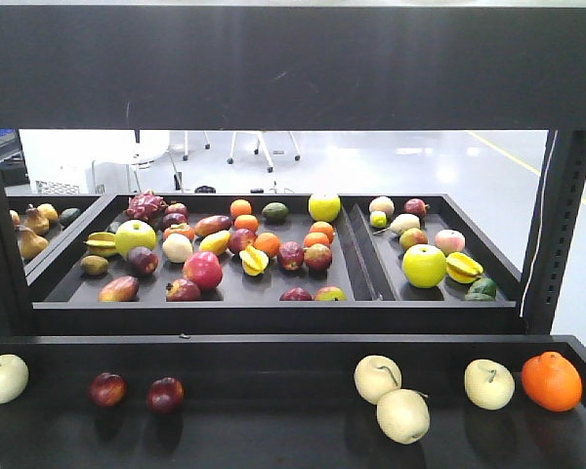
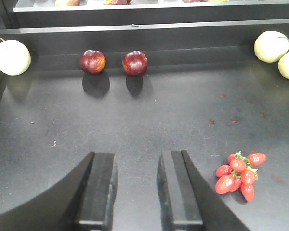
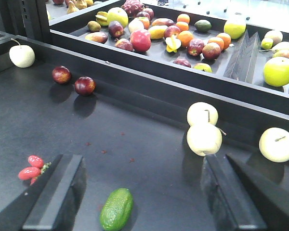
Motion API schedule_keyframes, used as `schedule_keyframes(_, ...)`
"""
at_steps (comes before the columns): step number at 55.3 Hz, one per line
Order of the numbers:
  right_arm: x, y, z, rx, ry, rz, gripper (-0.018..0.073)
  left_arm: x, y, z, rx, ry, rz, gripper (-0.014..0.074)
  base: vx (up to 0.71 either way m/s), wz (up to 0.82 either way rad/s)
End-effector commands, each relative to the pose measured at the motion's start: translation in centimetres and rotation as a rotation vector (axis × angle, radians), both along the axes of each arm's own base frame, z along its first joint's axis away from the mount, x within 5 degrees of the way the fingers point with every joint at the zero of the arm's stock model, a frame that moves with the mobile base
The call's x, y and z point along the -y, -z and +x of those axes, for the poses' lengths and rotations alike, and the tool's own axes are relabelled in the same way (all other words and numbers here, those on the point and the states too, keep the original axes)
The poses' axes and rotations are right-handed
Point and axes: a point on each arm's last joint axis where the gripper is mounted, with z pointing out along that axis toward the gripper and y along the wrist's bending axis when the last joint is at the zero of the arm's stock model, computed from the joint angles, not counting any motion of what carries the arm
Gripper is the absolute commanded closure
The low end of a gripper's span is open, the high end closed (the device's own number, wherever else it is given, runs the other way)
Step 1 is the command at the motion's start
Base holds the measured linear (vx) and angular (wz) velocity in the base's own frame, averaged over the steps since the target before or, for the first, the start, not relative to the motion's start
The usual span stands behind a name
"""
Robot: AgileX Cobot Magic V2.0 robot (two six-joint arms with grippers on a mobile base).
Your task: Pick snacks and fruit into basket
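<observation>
On the black shelf [image 3: 135,120], the pale yellow fruit [image 3: 204,139] looks hard, smooth and roll-prone; grip across its middle. The right gripper [image 3: 144,163] has its fingers wide, the left gripper [image 2: 137,159] narrower, both empty.

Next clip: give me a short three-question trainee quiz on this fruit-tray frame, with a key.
1. True or false: the left gripper is shut on one of the two dark red fruits.
2. Which lies between the fingers of the open right gripper in its wrist view? A an orange; B a green oval fruit; C a banana.
3. Fill in: the front view shows ___ pale yellow fruits on the near tray.
Key: 1 false, it is open and empty; 2 B; 3 four.
</observation>
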Motion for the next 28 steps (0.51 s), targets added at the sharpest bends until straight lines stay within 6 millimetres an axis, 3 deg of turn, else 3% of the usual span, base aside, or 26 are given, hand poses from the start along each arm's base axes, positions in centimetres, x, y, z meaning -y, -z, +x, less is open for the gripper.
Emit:
schedule_keyframes(1,0.31,-1.55,0.31,0.095,0.038,0.013,0.0013,-0.30,-1.79,0.41,0.118,-0.040,-0.012,0.0268,0.00,0.00)
schedule_keyframes(28,0.10,-1.67,0.26,0.048,0.052,0.165,0.0013,-0.31,-1.81,0.42,0.120,-0.040,-0.012,0.0268,0.00,0.00)
